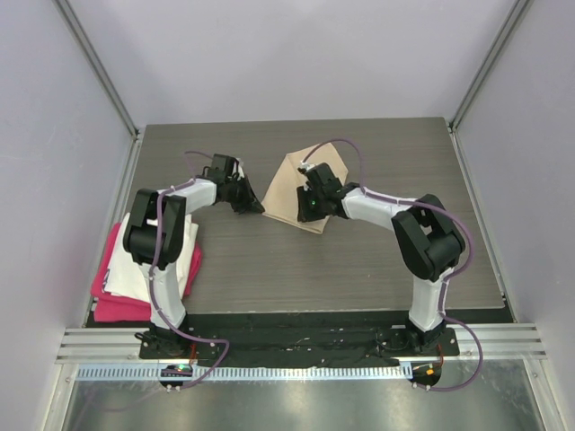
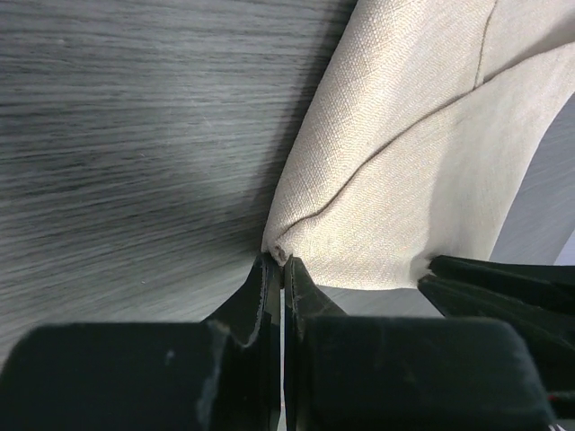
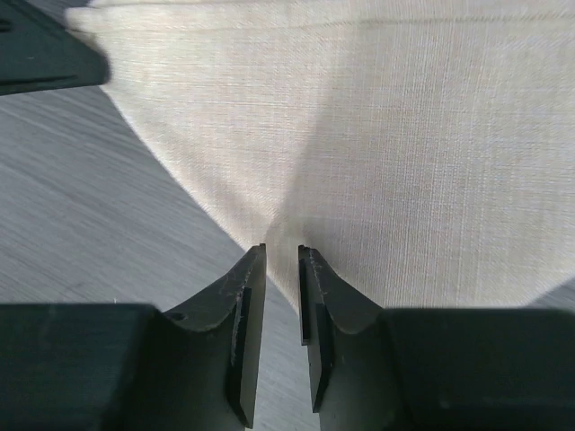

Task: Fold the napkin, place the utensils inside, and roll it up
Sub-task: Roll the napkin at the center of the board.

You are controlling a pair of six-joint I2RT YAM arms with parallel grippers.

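The beige napkin [image 1: 289, 184] lies folded on the dark table, behind the two grippers. In the left wrist view my left gripper [image 2: 282, 260] is shut on the napkin's [image 2: 404, 180] near corner, which is lifted a little off the wood. In the top view, the left gripper [image 1: 254, 208] sits at the cloth's left tip. My right gripper [image 3: 282, 250] stands at the napkin's [image 3: 404, 135] near edge, its jaws a narrow gap apart with nothing pinched between them. From above, the right gripper [image 1: 310, 214] is over the cloth's front edge. The utensils are out of view.
A pink-red cloth [image 1: 112, 265] with a white cloth [image 1: 184, 260] on top lies at the table's left edge, beside the left arm's base. Grey walls and metal rails enclose the table on three sides.
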